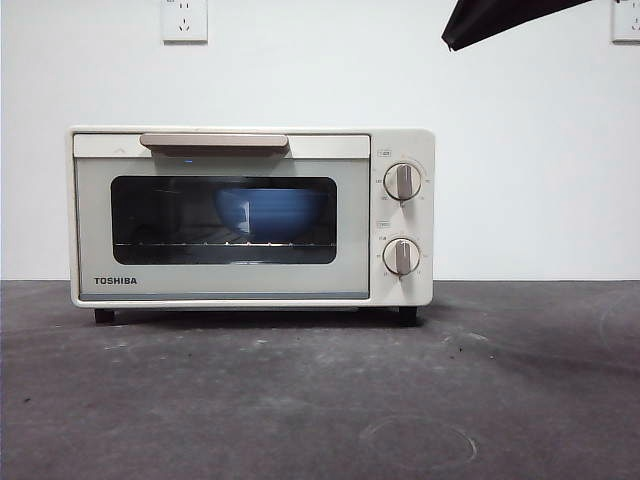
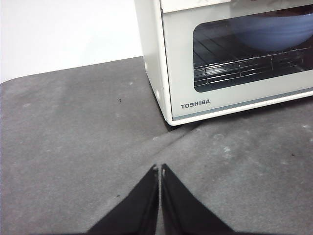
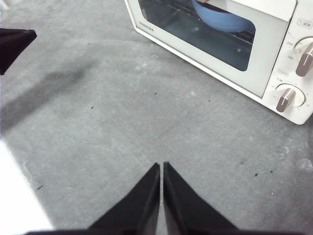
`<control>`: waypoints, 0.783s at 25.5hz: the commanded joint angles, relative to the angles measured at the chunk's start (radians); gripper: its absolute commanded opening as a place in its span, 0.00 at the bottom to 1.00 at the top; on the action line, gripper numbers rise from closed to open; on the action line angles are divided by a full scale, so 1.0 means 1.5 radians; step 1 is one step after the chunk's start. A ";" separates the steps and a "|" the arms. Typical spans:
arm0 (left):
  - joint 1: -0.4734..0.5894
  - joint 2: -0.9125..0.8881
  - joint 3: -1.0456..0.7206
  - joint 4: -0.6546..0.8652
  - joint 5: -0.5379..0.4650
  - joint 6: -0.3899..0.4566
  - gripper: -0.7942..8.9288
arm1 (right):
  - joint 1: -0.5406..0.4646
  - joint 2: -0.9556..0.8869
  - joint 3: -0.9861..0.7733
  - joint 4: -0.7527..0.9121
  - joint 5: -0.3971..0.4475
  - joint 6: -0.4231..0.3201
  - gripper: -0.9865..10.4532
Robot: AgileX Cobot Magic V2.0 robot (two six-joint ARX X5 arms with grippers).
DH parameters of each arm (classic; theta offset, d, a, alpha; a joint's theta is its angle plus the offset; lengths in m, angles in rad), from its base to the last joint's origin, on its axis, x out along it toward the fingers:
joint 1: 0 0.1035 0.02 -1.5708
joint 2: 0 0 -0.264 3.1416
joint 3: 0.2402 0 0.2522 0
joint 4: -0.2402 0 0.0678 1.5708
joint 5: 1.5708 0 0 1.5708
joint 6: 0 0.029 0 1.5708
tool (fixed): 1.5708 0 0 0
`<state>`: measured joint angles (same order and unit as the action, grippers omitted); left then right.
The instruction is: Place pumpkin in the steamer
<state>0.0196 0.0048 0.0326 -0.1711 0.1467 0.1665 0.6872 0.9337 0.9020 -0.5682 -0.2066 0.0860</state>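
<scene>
The steamer (image 1: 250, 215) is a cream-white Toshiba oven standing on the dark table with its door closed; it also shows in the left wrist view (image 2: 234, 58) and the right wrist view (image 3: 230, 44). Through the dark glass I see a blue bowl (image 1: 268, 210) on the wire rack. The pumpkin is hidden from every view. My left gripper (image 2: 160, 169) is shut and empty, hovering over bare table in front of the steamer's left corner. My right gripper (image 3: 161, 166) is shut and empty, well in front of the steamer.
A black arm tip (image 1: 500, 18) pokes in at the top right of the front view. The other arm's dark tip (image 3: 14, 44) shows at the edge of the right wrist view. Two wall sockets (image 1: 184, 20) sit on the white wall behind.
</scene>
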 commanded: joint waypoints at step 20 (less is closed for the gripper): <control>0.002 -0.001 -0.014 0.009 -0.001 0.003 0.10 | -0.322 -0.288 -0.157 0.151 0.036 -0.117 0.09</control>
<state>0.0196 0.0048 0.0322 -0.1707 0.1467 0.1665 0.2401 0.5301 0.6930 -0.3744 -0.1604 -0.0784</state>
